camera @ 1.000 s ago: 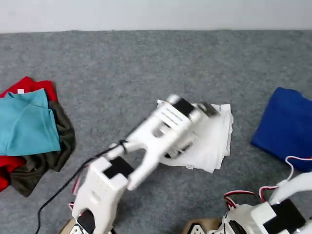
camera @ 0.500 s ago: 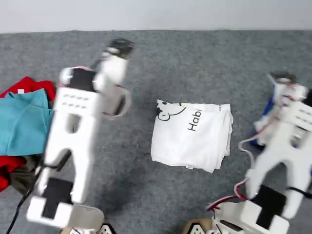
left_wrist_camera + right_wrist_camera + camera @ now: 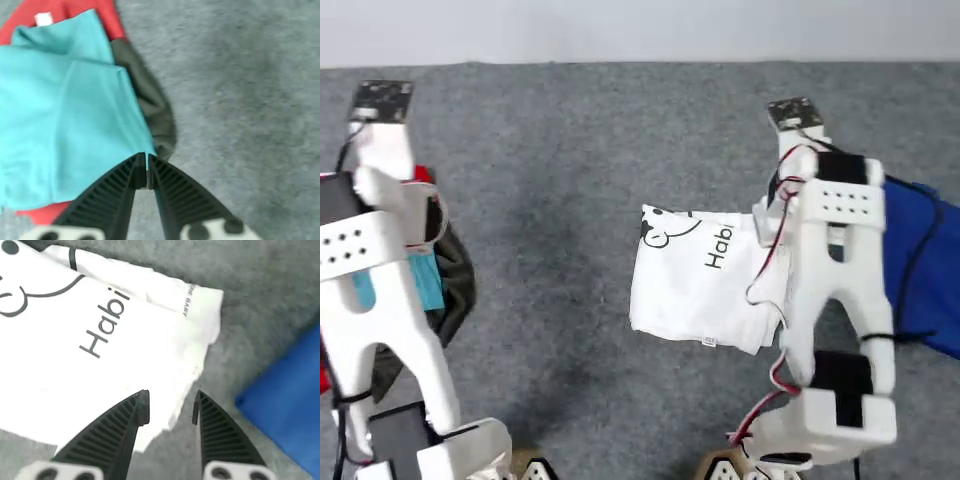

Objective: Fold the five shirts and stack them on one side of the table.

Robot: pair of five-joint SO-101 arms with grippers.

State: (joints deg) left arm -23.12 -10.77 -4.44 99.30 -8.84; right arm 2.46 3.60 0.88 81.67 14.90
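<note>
- High view: folded white shirt (image 3: 700,285) lies mid-way across the surface (image 3: 570,140); blue shirt (image 3: 932,285) to its right.
- Left wrist view: left end effector (image 3: 146,172) clenched, empty, above teal shirt (image 3: 60,120).
- Right wrist view: right end effector (image 3: 170,409) released over white shirt's edge.

Table (image 3: 620,130): grey carpet-like covering, faintly mottled, seen in all views. Pale wall (image 3: 640,30) runs along its far edge

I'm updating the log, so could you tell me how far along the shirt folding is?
Done: the white shirt lies folded mid-table; the blue shirt beside it looks folded. In hand: nothing; the right pincer hangs open over the white shirt's edge, the left pincer shut above the teal shirt. Remaining: the white and blue shirts are not stacked yet; the teal shirt, red shirt and dark shirt lie folded in a loose stack.
</note>
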